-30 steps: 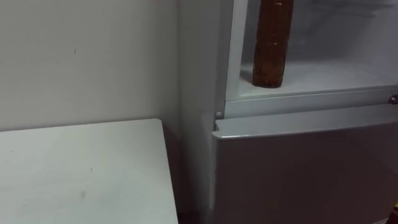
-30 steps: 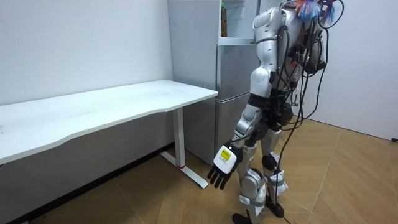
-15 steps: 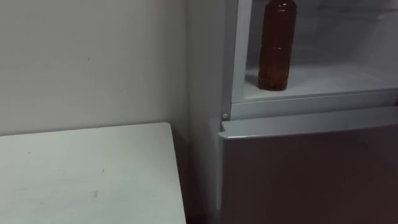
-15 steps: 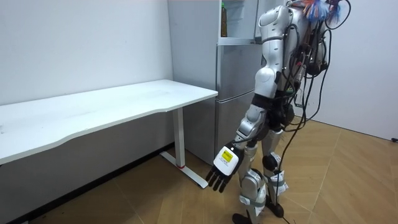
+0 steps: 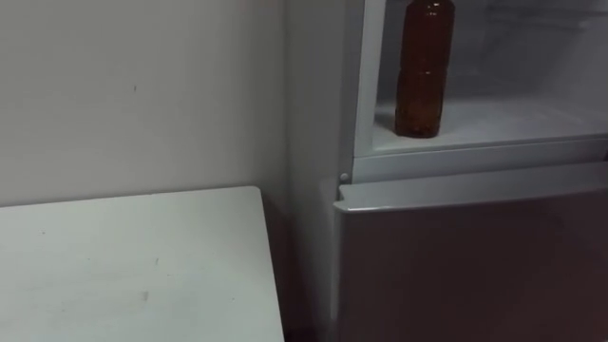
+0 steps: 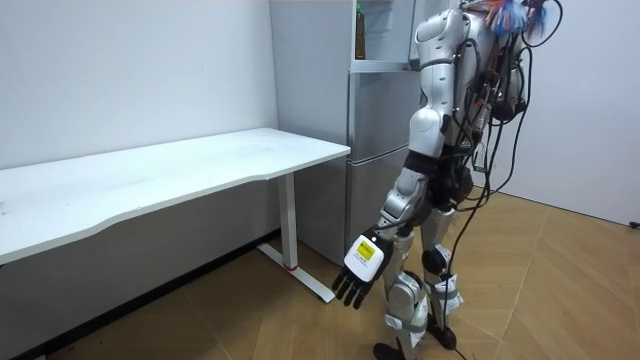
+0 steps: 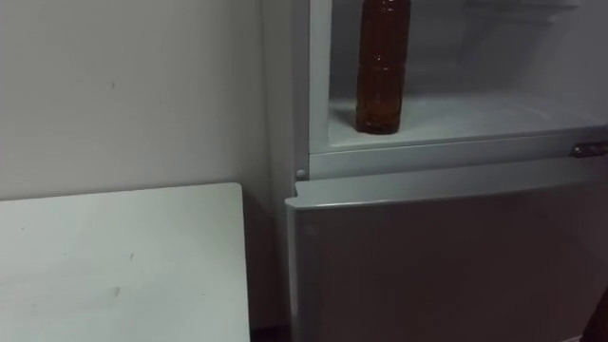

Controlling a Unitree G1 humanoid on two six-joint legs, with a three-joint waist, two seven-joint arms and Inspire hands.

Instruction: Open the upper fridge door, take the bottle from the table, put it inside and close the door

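Looks past the placing step: has the brown bottle (image 5: 424, 71) upright on the upper fridge shelf (image 5: 513, 119), at 1 o'clock in the left eye view. Hangs the left hand (image 6: 357, 275) low at 6 o'clock in the room view, fingers loosely straight, empty. Calls next, probably, for shutting that compartment.

A white table (image 6: 150, 180) runs along a plain white wall (image 5: 142, 85), its long top set close against it. Its front edge curves in a gentle wave. A few small dark specks mark the top near its end. That end stands just beside a grey lower door (image 5: 475, 256), which is shut, with a narrow dark gap between the two. One white leg (image 6: 290, 215) holds up this end and rests on a flat foot (image 6: 305, 282). The wooden floor (image 6: 560, 290) is light brown, laid in planks.
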